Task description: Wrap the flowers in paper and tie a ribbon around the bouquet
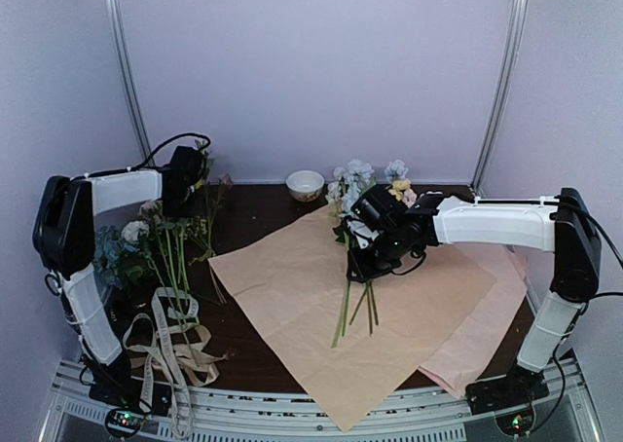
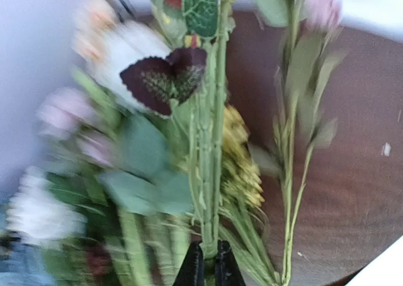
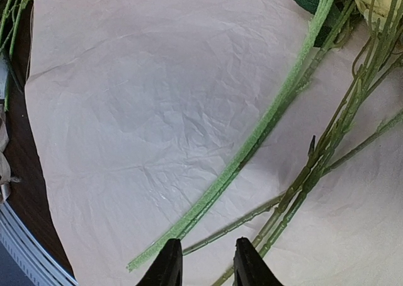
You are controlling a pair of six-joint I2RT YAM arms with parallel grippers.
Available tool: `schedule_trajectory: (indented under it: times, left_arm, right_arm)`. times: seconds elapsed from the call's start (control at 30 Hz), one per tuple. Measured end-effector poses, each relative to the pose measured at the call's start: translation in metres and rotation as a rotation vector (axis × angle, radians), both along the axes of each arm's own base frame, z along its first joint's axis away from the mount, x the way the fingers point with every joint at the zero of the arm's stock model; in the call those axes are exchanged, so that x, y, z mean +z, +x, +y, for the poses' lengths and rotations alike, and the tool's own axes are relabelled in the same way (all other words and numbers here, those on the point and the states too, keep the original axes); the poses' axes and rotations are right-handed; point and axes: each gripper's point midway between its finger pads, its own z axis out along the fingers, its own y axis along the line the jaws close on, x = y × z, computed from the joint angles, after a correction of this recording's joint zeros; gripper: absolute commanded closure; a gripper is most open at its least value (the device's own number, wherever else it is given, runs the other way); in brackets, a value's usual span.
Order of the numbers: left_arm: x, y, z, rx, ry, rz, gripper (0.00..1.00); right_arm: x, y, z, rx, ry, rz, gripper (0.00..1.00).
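Observation:
The paper (image 1: 292, 296) lies flat mid-table, peach face up. Several flowers (image 1: 362, 184) rest on it, stems (image 1: 352, 311) pointing toward me. My right gripper (image 1: 358, 267) hovers open just above those stems (image 3: 264, 128) and the paper (image 3: 145, 103), its tips (image 3: 206, 264) straddling a thin stem without touching it. At the left lies a loose pile of flowers (image 1: 146, 247). My left gripper (image 1: 182, 208) is shut on a green flower stem (image 2: 211, 172), pinched between its tips (image 2: 206, 266). The lettered cream ribbon (image 1: 164, 330) lies tangled at the front left. The flowers on the paper form a small, loose bouquet.
A small white bowl (image 1: 305, 184) stands at the back of the table. A plain pink sheet (image 1: 487, 345) lies under the paper at the right. A tan ribbon (image 1: 198, 362) is tangled with the cream one. Purple walls close in the back and sides.

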Motion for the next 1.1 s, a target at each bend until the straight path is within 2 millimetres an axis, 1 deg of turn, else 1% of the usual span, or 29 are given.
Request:
schedule_trajectory:
  times: [0.03,0.07,0.13,0.2,0.23,0.27,0.33,0.37,0.43,0.5,0.6,0.63,0.67,0.73,0.8,0.83,0.87,0.93,0.97,1.0,1.03,1.1]
  left_arm:
    - [0.026,0.0,0.008,0.021,0.031,-0.07,1.0]
    - [0.058,0.0,0.017,0.042,0.07,-0.153,1.0]
    - [0.114,-0.006,0.032,0.089,0.145,-0.301,1.0]
    - [0.159,-0.017,0.044,0.136,0.206,-0.425,1.0]
    - [0.178,-0.025,0.049,0.16,0.232,-0.477,1.0]
    - [0.194,-0.035,0.054,0.18,0.251,-0.525,1.0]
    - [0.215,-0.05,0.059,0.186,0.259,-0.592,1.0]
    - [0.224,-0.056,0.057,0.166,0.239,-0.633,1.0]
    - [0.236,-0.066,0.042,0.069,0.145,-0.719,1.0]
    - [0.247,-0.076,0.013,-0.082,-0.01,-0.816,1.0]
    - [0.278,-0.089,-0.064,-0.375,-0.298,-0.955,1.0]
    - [0.285,-0.094,-0.091,-0.465,-0.372,-0.976,1.0]
    - [0.29,-0.104,-0.132,-0.588,-0.472,-0.982,1.0]
    - [0.289,-0.123,-0.195,-0.767,-0.64,-0.95,1.0]
    - [0.282,-0.133,-0.244,-0.876,-0.804,-0.882,1.0]
    - [0.276,-0.132,-0.263,-0.903,-0.878,-0.839,1.0]
    - [0.27,-0.128,-0.28,-0.911,-0.944,-0.791,1.0]
    - [0.25,-0.111,-0.31,-0.893,-1.049,-0.686,1.0]
    - [0.239,-0.105,-0.321,-0.882,-1.075,-0.642,1.0]
    - [0.223,-0.096,-0.334,-0.86,-1.091,-0.58,1.0]
    - [0.206,-0.087,-0.348,-0.84,-1.091,-0.517,1.0]
    - [0.177,-0.078,-0.372,-0.817,-1.071,-0.412,1.0]
  right_arm:
    - [0.0,0.0,0.0,0.0,0.0,-0.001,0.71]
    - [0.001,0.0,0.0,-0.001,0.0,-0.002,0.71]
    - [0.001,0.0,0.0,-0.001,0.0,-0.002,0.71]
    - [0.001,0.0,0.0,-0.001,0.0,-0.003,0.71]
    - [0.002,0.0,0.0,-0.001,0.001,-0.004,0.71]
    - [0.003,0.0,0.0,0.0,0.002,-0.005,0.71]
    - [0.007,0.0,0.0,0.002,0.01,-0.013,0.71]
    - [0.01,0.0,0.001,0.007,0.017,-0.019,0.71]
    - [0.019,0.0,0.003,0.023,0.039,-0.036,0.71]
    - [0.03,0.0,0.008,0.046,0.076,-0.055,0.7]
    - [0.057,-0.001,0.021,0.092,0.173,-0.098,0.67]
    - [0.072,-0.003,0.028,0.117,0.23,-0.123,0.66]
    - [0.087,-0.004,0.033,0.139,0.284,-0.149,0.66]
    - [0.12,-0.008,0.042,0.179,0.393,-0.207,0.66]
    - [0.154,-0.011,0.043,0.193,0.492,-0.271,0.67]
    - [0.166,-0.012,0.041,0.191,0.525,-0.296,0.66]
    - [0.176,-0.012,0.037,0.18,0.555,-0.319,0.66]
    - [0.187,-0.008,0.018,0.121,0.593,-0.351,0.67]
    - [0.187,-0.003,0.004,0.072,0.597,-0.361,0.67]
    - [0.183,0.003,-0.009,0.02,0.593,-0.36,0.66]
    - [0.173,0.009,-0.024,-0.038,0.576,-0.354,0.66]
    - [0.151,0.018,-0.045,-0.129,0.531,-0.327,0.66]
